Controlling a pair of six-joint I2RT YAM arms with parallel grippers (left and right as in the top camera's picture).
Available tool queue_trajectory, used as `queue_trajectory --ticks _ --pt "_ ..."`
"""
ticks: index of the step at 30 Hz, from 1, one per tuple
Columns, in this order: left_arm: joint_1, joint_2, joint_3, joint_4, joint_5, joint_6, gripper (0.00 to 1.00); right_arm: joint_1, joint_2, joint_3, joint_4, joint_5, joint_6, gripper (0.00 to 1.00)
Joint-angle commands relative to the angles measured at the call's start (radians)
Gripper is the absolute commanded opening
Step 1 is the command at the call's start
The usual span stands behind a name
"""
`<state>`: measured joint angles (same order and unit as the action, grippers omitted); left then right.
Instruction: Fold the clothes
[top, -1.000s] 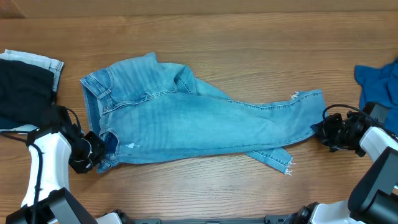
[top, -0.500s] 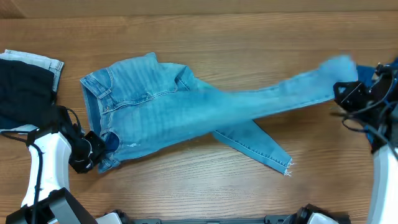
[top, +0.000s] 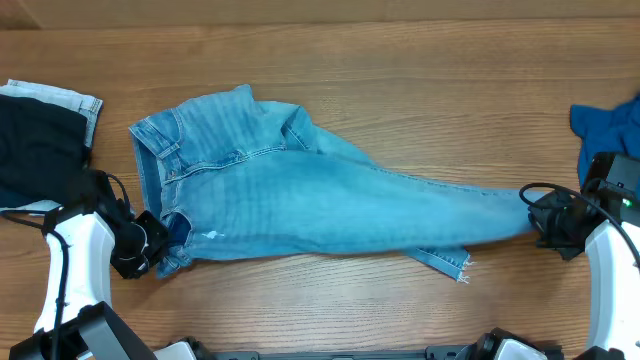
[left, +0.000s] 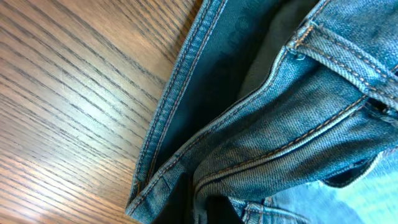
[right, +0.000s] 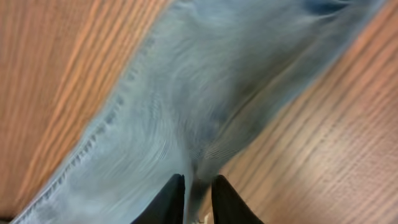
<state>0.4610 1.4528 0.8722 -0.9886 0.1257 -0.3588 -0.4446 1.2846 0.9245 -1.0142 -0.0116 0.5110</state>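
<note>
Far left, cut off by the frame edge: dark navy piece (top: 35, 150) heaped over a pale denim piece (top: 72, 100), only a strip of the paler cloth showing along the top and right.

Just right of that heap, left gripper (top: 150, 245) clamped on the lower waistband corner of the light-blue jeans (top: 300, 205). In the wrist view, only the dark tips of its fingers (left: 217, 211) visible at the bottom edge, with a fold of waistband (left: 280, 124) pinched between them; inner side of the band in shadow.

Across the middle, jeans partly lifted off the table, waist to the left, legs stretched rightward, upper leg covering most of the lower. Only a frayed hem (top: 450, 265) of the lower leg peeking out beneath.

At the far end of the upper leg, right gripper (top: 540, 220) closed on the cloth, hem itself hidden in the grip. Wrist view blurred: two dark fingers (right: 171, 199) nipping pale denim (right: 186, 93).

Far right, bright blue denim (top: 610, 130), partly out of frame.

Underneath everything, wooden table (top: 400, 80) with grain running lengthwise; nothing of the room beyond it in view.
</note>
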Motion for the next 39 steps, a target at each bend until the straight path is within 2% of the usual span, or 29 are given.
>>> queue_trajectory --ticks 1,7,8,10,11,12,15,17,19,22,27,30,33,36,39 --pt "0.011 -0.018 0.029 -0.006 -0.021 0.027 0.05 -0.003 -0.046 0.004 -0.033 0.048 0.044 0.04" --pt "0.011 -0.018 0.029 -0.008 -0.021 0.026 0.05 -0.003 -0.138 0.004 -0.093 0.045 0.043 0.04" --pt "0.011 -0.018 0.029 -0.008 -0.021 0.026 0.05 -0.003 -0.146 0.004 -0.061 0.008 0.033 0.18" --pt "0.011 -0.018 0.029 -0.008 -0.011 0.027 0.05 0.003 -0.139 0.001 0.042 -0.191 -0.111 0.28" --pt "0.010 -0.018 0.029 -0.005 0.032 0.060 0.05 0.019 -0.123 -0.003 0.102 -0.331 -0.200 0.29" --pt "0.010 -0.018 0.029 0.002 0.083 0.106 0.06 0.041 -0.097 -0.003 0.135 -0.373 -0.210 0.29" --pt "0.003 -0.018 0.031 0.006 0.212 0.234 0.04 0.137 0.010 -0.003 0.202 -0.410 -0.270 0.21" --pt "-0.013 -0.021 0.039 0.006 0.248 0.271 0.04 0.208 0.085 -0.003 0.255 -0.497 -0.343 0.17" --pt "-0.040 -0.036 0.053 0.006 0.296 0.314 0.04 0.277 0.149 -0.002 0.321 -0.522 -0.348 0.17" --pt "-0.139 -0.088 0.106 0.005 0.373 0.375 0.04 0.378 0.239 -0.002 0.473 -0.483 -0.310 0.17" --pt "-0.374 -0.144 0.193 0.036 0.365 0.389 0.05 0.398 0.324 -0.002 0.566 -0.339 -0.272 0.21" --pt "-0.492 -0.144 0.200 0.108 0.339 0.367 0.05 0.397 0.391 -0.002 0.556 -0.212 -0.200 0.20" --pt "-0.557 -0.144 0.200 0.137 0.298 0.344 0.07 0.397 0.443 -0.002 0.552 -0.136 -0.145 0.20" --pt "-0.566 -0.144 0.204 0.115 0.259 0.332 0.07 0.397 0.451 -0.002 0.500 -0.114 -0.114 0.15" --pt "-0.565 -0.146 0.214 0.060 0.200 0.328 0.06 0.397 0.451 -0.002 0.367 -0.103 -0.063 0.08"
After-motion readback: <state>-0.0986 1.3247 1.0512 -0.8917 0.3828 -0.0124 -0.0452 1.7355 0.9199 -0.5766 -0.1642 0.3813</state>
